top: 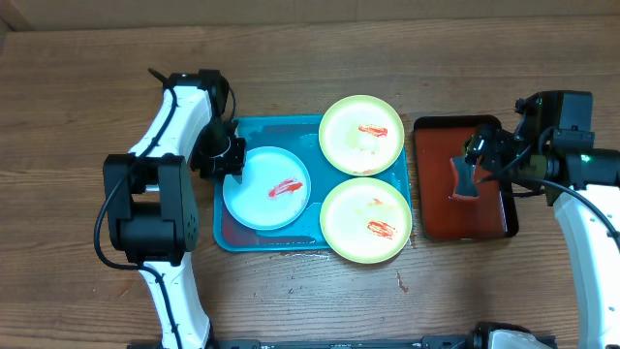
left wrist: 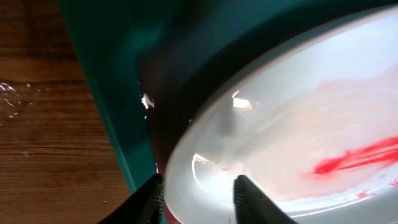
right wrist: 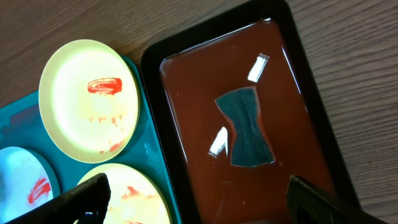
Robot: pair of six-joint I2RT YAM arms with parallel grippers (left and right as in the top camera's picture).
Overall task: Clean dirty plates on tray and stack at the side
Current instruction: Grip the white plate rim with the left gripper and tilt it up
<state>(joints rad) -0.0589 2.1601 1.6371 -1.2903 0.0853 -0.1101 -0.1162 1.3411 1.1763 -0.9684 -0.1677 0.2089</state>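
Note:
Three plates lie on the turquoise tray (top: 247,128). At its left is a white plate (top: 266,188) with a red smear. On the right are two green-rimmed plates, one at the back (top: 361,134) and one at the front (top: 365,221), both smeared red. My left gripper (top: 232,160) is at the white plate's back left edge. In the left wrist view its fingers straddle the rim of that plate (left wrist: 298,124) and are still closing on it. My right gripper (top: 481,160) hangs open above the dark red tray, holding nothing.
The dark red, black-rimmed tray (top: 436,208) stands right of the turquoise one and holds liquid and a dark sponge (right wrist: 247,127). Bare wooden table lies left of the tray and along the front.

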